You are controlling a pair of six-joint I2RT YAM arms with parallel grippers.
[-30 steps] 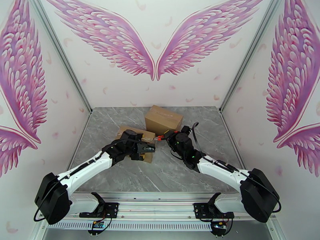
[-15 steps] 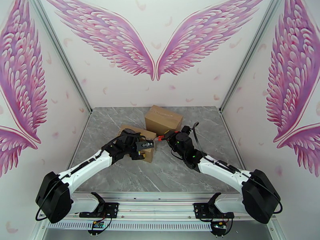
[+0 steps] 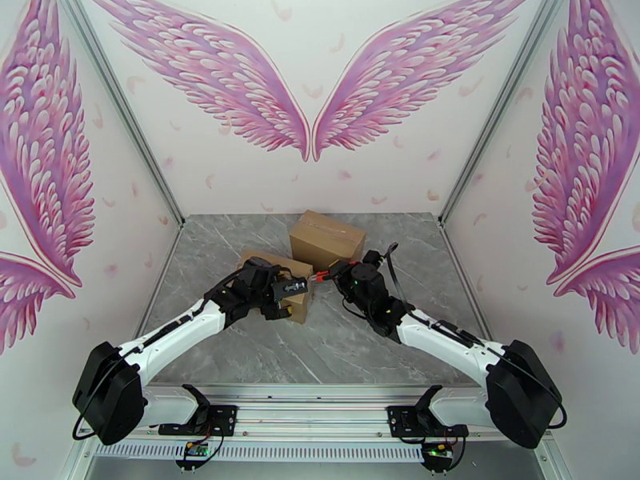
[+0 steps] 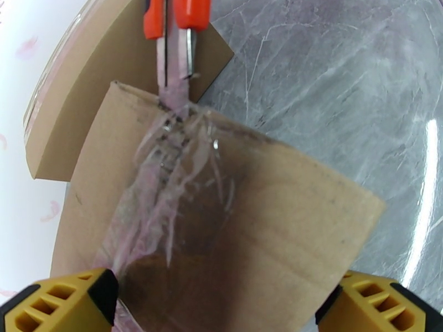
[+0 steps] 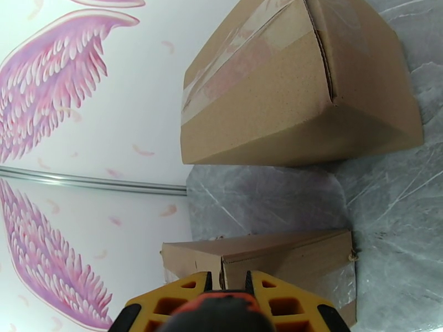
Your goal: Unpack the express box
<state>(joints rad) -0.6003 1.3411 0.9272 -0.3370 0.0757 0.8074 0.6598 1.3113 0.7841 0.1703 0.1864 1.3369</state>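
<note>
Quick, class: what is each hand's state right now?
Left hand: open wide, astride the taped box; whether it presses on it cannot be told.
Right hand: closed, holding the orange cutter.

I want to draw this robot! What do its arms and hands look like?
The left arm and right arm are white tubes with chunky black joints and black bases. A thin black cable loops by the right one's wrist. The left hand and right hand have yellow fingers with cut-out holes.

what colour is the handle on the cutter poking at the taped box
Orange. The cutter shows best in the left wrist view.
</note>
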